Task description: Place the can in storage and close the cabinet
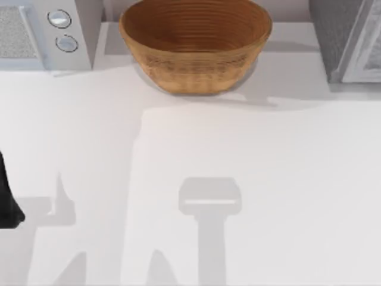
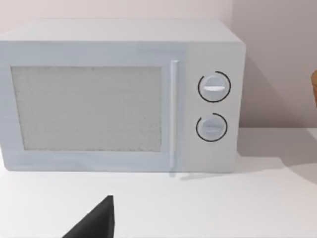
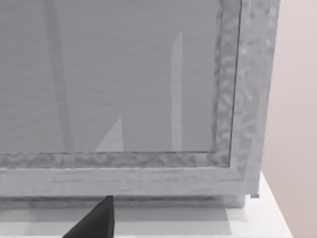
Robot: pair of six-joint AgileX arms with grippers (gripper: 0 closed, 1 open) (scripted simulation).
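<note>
At the counter's right rear your cabinet looks closed with no can about, so the task seems finished; jaw state, either arm: cannot tell.

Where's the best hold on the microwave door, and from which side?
Take the slim vertical handle on the microwave, between the window and the dials. Come straight from the front, closing across the bar's width: it stands upright and narrow.

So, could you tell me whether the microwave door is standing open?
No, the microwave door sits flush with its front, handle beside the two dials.
</note>
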